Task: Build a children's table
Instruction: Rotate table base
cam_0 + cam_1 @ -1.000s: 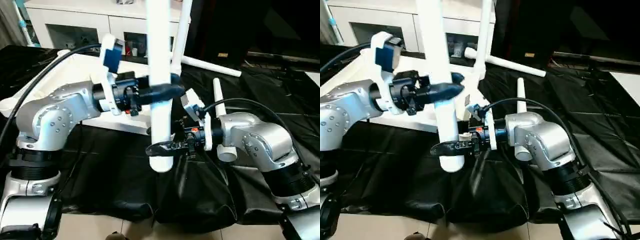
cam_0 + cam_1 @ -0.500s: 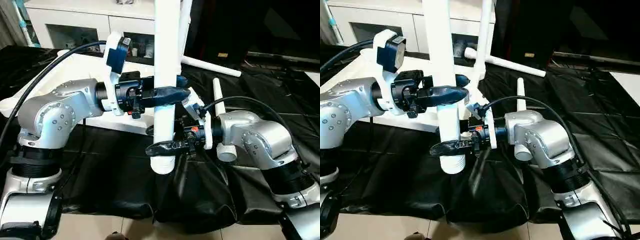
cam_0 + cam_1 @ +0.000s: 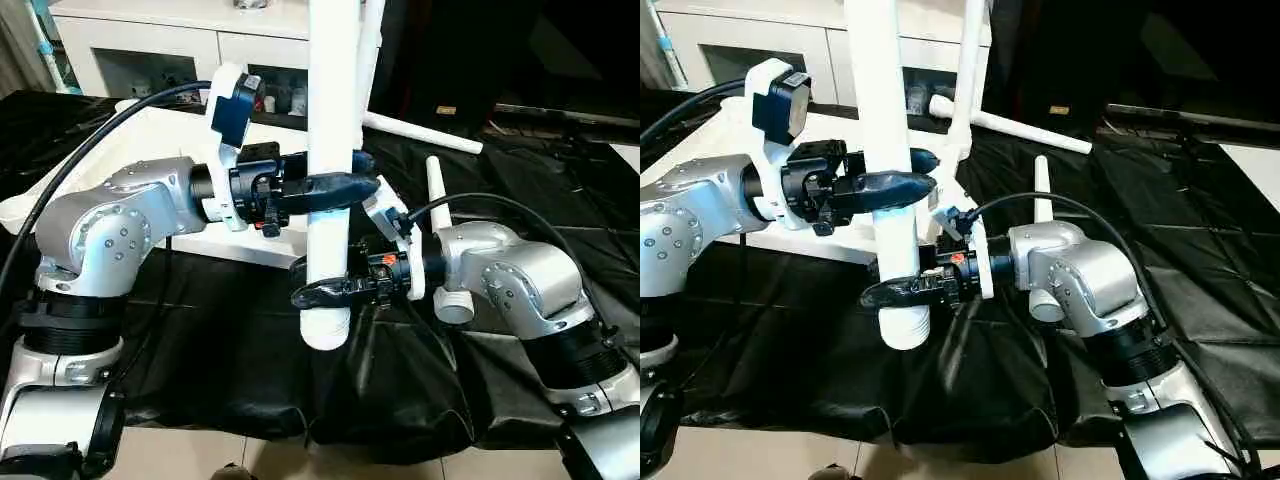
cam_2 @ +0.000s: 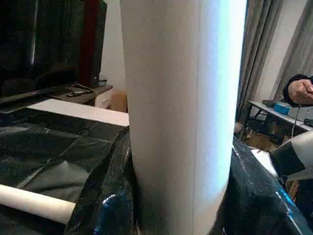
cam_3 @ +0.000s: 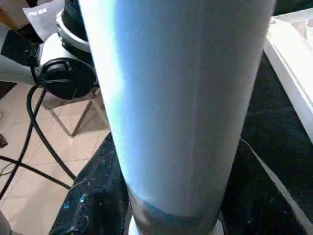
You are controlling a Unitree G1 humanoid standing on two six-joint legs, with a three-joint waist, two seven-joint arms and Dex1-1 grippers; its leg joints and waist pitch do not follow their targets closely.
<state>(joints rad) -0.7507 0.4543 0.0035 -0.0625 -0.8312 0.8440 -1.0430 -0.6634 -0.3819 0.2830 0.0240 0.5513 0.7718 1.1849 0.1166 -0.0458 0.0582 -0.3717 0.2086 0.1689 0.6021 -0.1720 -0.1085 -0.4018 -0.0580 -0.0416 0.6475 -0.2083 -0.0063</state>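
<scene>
I hold one white leg [image 3: 331, 120] upright in front of me. My left gripper [image 3: 335, 188] is shut on it at mid-height, and the tube stands between its fingers [image 4: 105, 205]. My right gripper [image 3: 325, 293] is shut on the same leg just above its lower end [image 5: 181, 215]. The white tabletop [image 3: 165, 135] lies on the black cloth behind my left arm, with a second leg [image 3: 371, 40] standing up from its far corner. Two more legs lie on the cloth, one at the back [image 3: 420, 133] and one [image 3: 437, 195] behind my right forearm.
A black cloth [image 3: 250, 340] covers the work surface and hangs over its front edge above the tiled floor [image 3: 200, 450]. A white cabinet [image 3: 130, 40] with glass doors stands at the back. A person's hand [image 4: 299, 90] shows far off in the left wrist view.
The right gripper's fingers have closed in on the leg's lower end. The leg, tilted a second ago, now stands straighter in the left gripper.
</scene>
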